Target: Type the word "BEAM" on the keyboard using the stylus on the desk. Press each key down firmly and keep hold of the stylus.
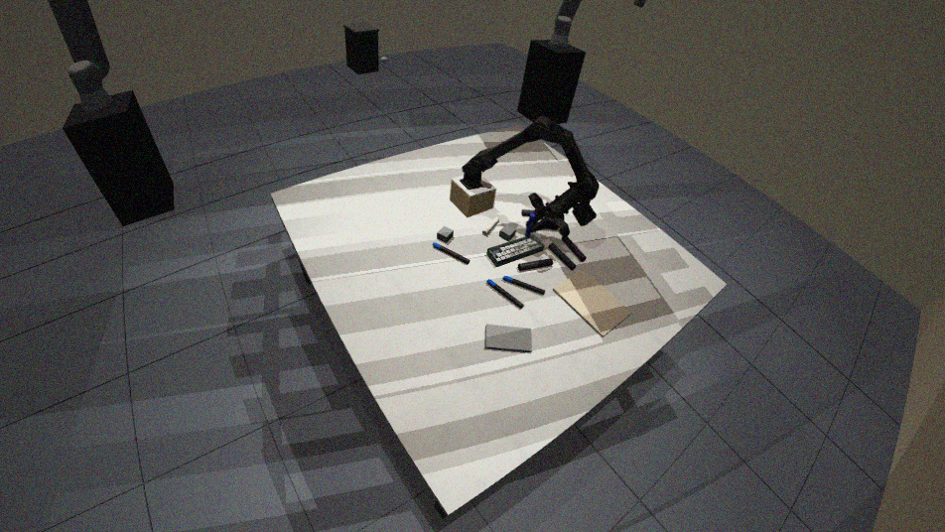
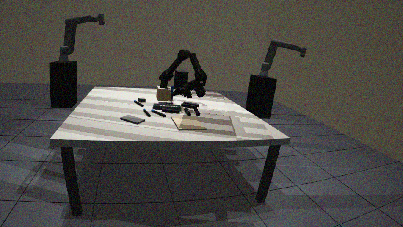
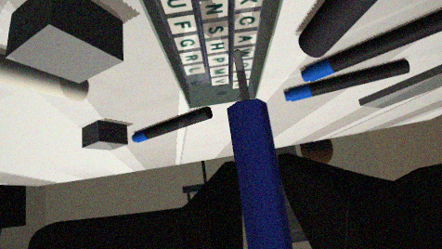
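The blue stylus has a thin grey tip. My gripper is shut on it, with the tip pointing to the keys in the wrist view. The dark keyboard lies on the table with white lettered keys. In the wrist view the stylus tip overlaps the key column with C and A, just past the A key, over a key that looks like W. Whether the tip touches a key I cannot tell. Part of the nearer keys is hidden behind the tip.
Black markers with blue ends lie around the keyboard. Thick black cylinders lie close beside it. Dark blocks, a pale stick, a grey slab and a tan sheet are also there.
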You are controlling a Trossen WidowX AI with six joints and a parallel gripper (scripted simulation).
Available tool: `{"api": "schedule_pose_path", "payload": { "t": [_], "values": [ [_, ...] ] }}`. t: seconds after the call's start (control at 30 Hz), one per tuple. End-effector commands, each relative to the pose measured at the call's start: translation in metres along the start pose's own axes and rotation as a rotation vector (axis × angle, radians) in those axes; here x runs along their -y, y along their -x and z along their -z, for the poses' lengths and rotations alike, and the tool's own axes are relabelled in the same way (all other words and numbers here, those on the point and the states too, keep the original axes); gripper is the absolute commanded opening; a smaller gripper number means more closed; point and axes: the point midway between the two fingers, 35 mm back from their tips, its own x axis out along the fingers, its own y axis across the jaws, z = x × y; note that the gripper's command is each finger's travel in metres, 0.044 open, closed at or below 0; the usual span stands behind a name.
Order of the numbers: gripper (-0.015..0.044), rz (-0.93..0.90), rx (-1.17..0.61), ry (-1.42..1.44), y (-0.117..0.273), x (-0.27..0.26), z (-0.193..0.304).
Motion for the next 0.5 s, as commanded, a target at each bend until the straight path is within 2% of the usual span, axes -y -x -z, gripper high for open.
{"api": "schedule_pose_path", "payload": {
  "t": [0.0,0.47],
  "values": [
    [0.0000,-0.004,-0.005,0.006,-0.019,0.005,0.012],
    [0.0000,-0.005,-0.033,0.006,-0.088,0.014,0.061]
  ]
}}
